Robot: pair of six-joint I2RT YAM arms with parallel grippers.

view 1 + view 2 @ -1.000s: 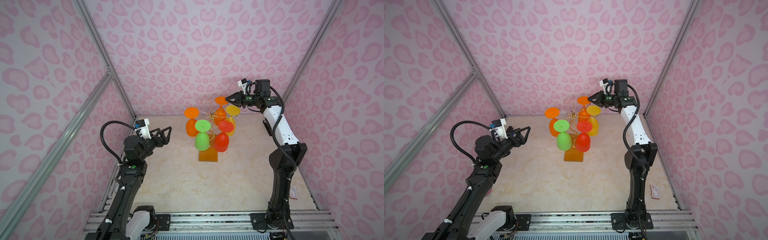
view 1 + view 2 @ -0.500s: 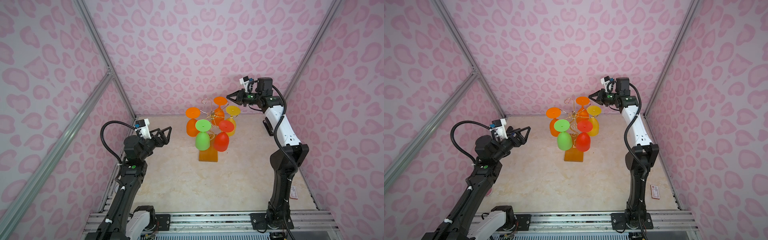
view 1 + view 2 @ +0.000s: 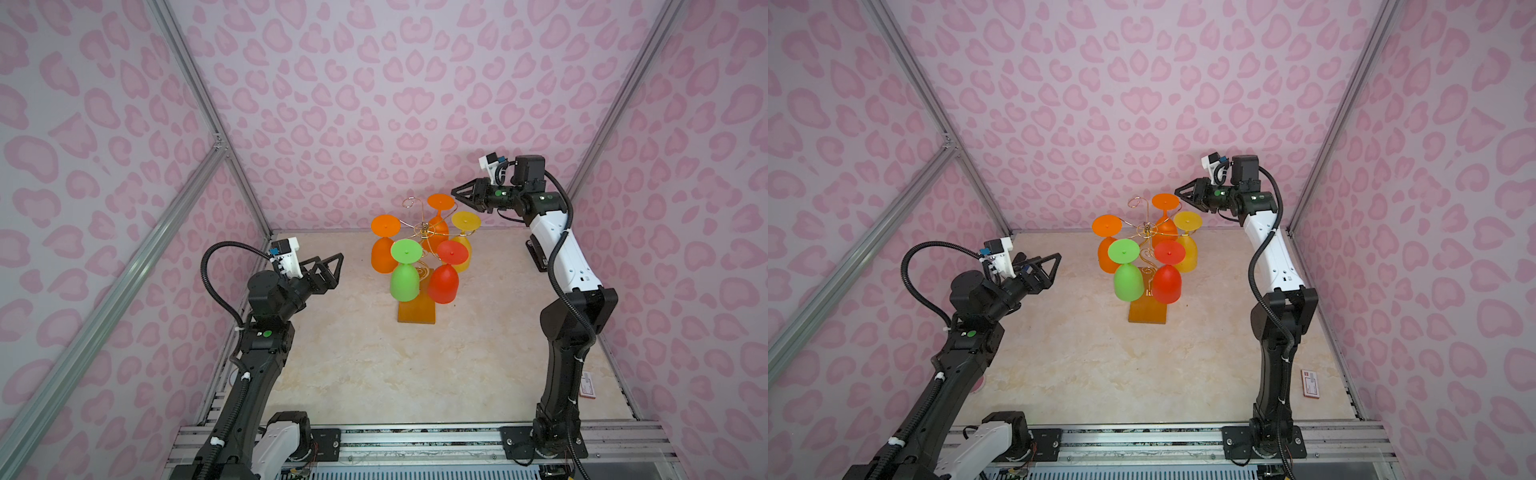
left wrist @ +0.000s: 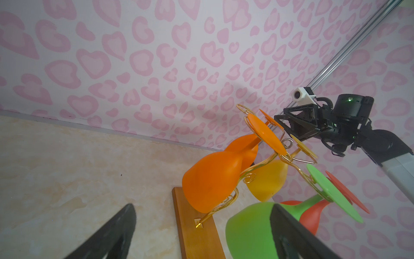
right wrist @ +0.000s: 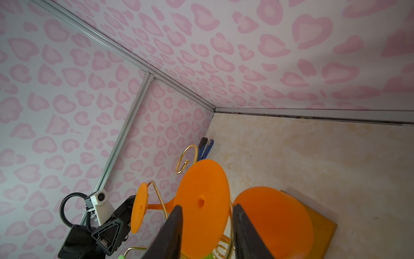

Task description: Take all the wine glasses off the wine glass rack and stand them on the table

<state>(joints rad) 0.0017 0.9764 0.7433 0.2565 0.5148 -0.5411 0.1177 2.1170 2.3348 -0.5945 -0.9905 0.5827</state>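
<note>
**A:** The right arm is reared up tall, and the right gripper (image 3: 454,193) is level at upper centre-right in both top views. Its tips are just beside the foot of the far orange wine glass (image 3: 440,202).

**B:** And the fingers (image 5: 174,226)?

**A:** Parted, clamping nothing. The right wrist view shows that orange foot through the gap, but I can't tell if there's contact.

**B:** Left side?

**A:** The left arm is bent and the left gripper (image 3: 332,262) sits centre-left, spread wide and empty, well apart from the rack.

**B:** The wine glass rack (image 3: 417,312)?

**A:** Mid-frame and upright. Five glasses hang on it bowl-down: that far orange one, a nearer orange glass (image 3: 385,225), a yellow glass (image 3: 465,220), a green glass (image 3: 404,282) and a red glass (image 3: 444,284).

**B:** Surroundings?

**A:** A beige marbled tabletop (image 3: 353,374), pink heart-print walls (image 3: 374,83), and a small red-and-white card (image 3: 1310,383) at lower right.
</note>
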